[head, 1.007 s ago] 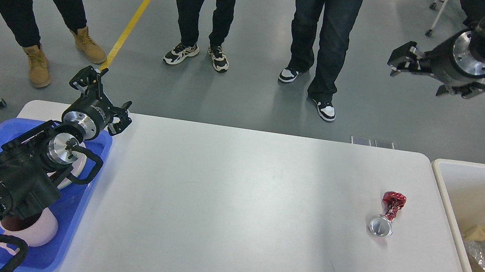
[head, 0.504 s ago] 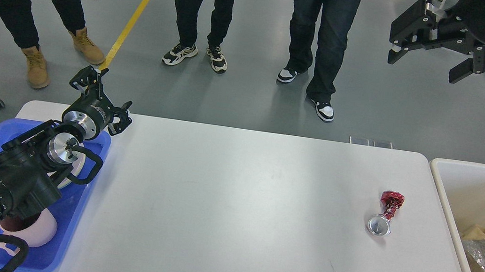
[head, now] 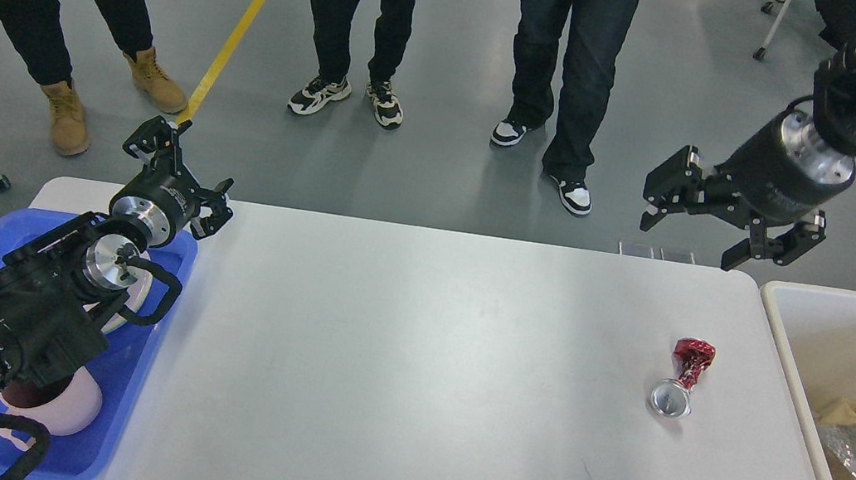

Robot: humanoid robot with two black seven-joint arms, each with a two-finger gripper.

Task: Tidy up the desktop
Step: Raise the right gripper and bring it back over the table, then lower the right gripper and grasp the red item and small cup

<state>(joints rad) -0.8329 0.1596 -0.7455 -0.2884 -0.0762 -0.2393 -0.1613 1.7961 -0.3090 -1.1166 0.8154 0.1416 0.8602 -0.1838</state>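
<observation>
The white desktop (head: 409, 371) fills the middle of the head view. A small red and silver crumpled wrapper (head: 682, 378) lies on it at the right. My right gripper (head: 688, 235) is open and empty, hanging above the desktop's far right edge, beyond the wrapper. My left gripper (head: 183, 164) is open and empty above the far left corner, over the far end of the blue tray (head: 119, 414).
The blue tray holds a white plate (head: 133, 291) and a pink cup (head: 65, 407), partly hidden by my left arm. A cream-white bin (head: 795, 367) at the right holds brown paper and foil. Three people stand beyond the desktop's far edge.
My right gripper has come down and toward the desktop, from high at the upper right to well above its far right edge. The left arm and the wrapper have not moved.
</observation>
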